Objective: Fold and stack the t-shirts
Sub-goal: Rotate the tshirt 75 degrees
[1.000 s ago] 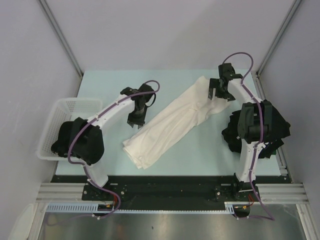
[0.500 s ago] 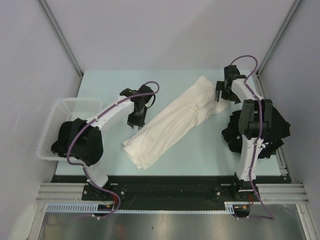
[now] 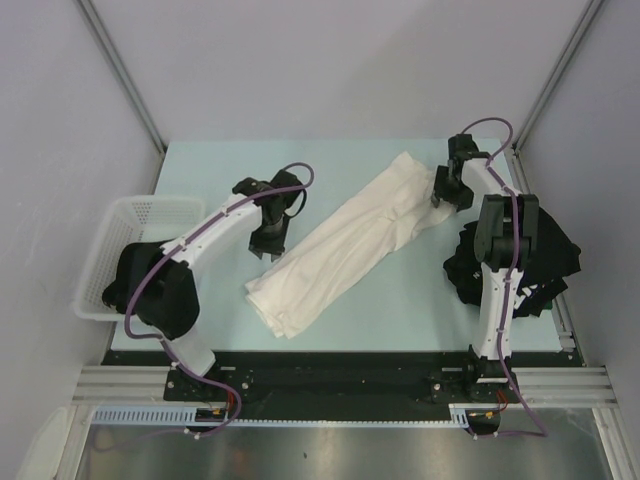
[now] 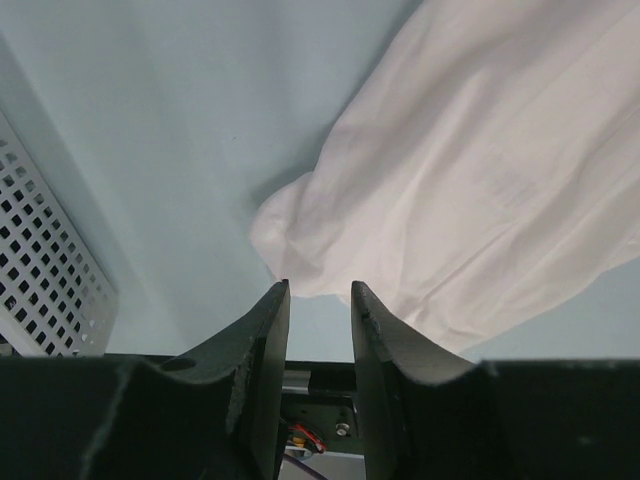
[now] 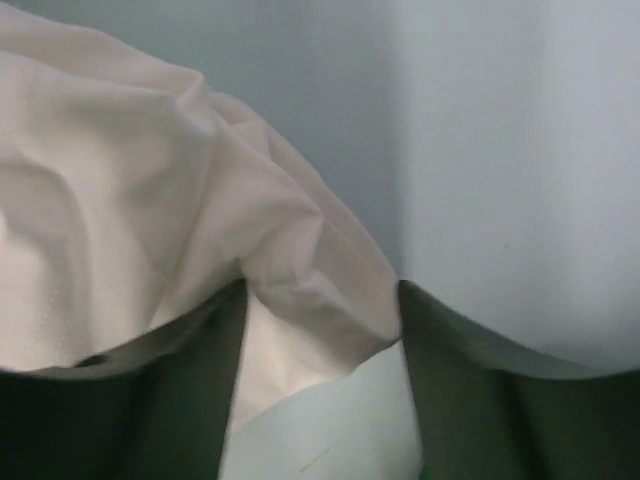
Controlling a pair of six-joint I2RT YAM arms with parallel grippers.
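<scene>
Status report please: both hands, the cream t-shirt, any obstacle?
Left hand open, empty, by near end of cream t-shirt. Right hand astride its far fold, jaws apart. Shirt lies diagonal. No obstacle seen.

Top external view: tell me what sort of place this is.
Most likely a robotics lab test cell, not a home: plain grey wall panels in aluminium frame posts box in a pale green table, and two white-and-black robot arms are bolted to a black rail at its near edge.
</scene>
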